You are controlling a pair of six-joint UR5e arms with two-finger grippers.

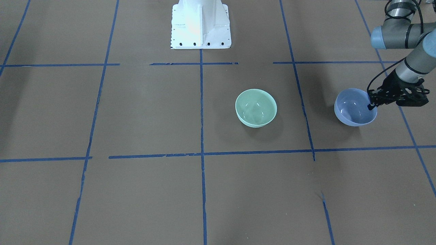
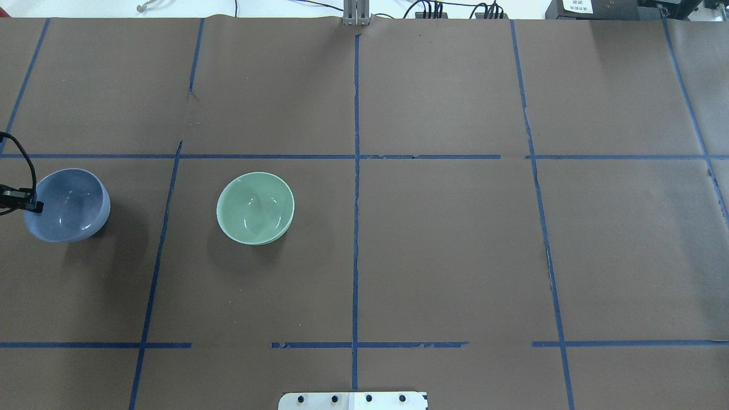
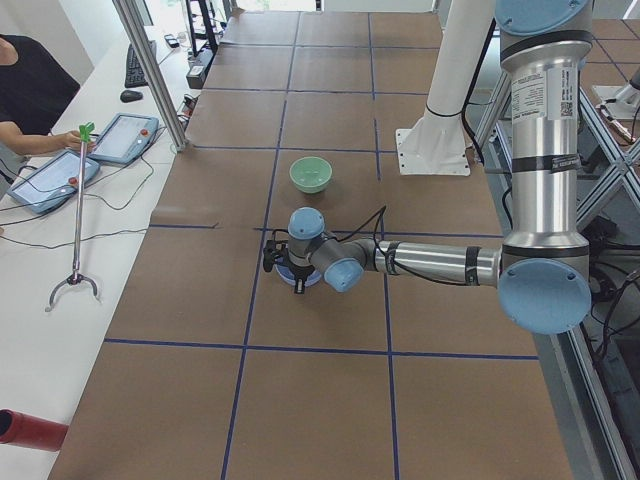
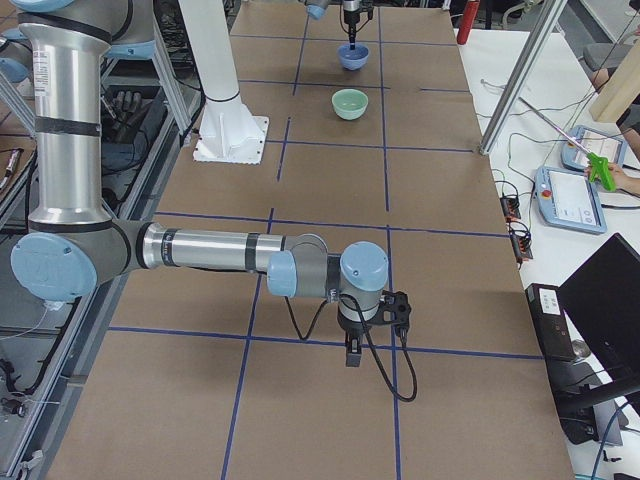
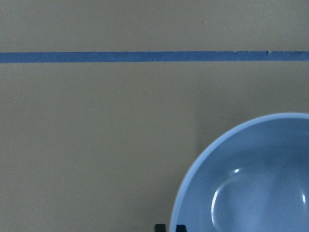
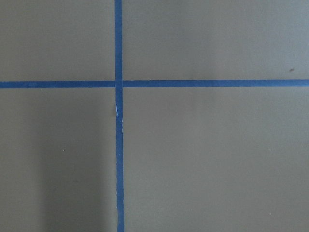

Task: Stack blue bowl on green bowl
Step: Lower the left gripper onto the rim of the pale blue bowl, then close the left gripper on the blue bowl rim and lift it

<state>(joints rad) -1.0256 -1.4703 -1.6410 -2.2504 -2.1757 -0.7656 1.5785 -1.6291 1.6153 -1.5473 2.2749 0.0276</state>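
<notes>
The blue bowl (image 1: 354, 108) sits at the table's left end, upright; it also shows in the overhead view (image 2: 68, 206) and the left wrist view (image 5: 251, 183). My left gripper (image 1: 370, 105) is at the bowl's outer rim, one finger inside and one outside, closed on the rim. Its fingertips (image 5: 159, 227) barely show at the bottom of the left wrist view. The green bowl (image 1: 256, 108) stands upright and empty a short way toward the table's middle (image 2: 255, 208). My right gripper (image 4: 352, 352) hangs over bare table far from both bowls; I cannot tell whether it is open.
The white robot base (image 1: 201, 23) stands at the table's robot side. Blue tape lines (image 2: 356, 171) divide the brown table into squares. A person and tablets (image 3: 45, 175) are on the side bench past the table edge.
</notes>
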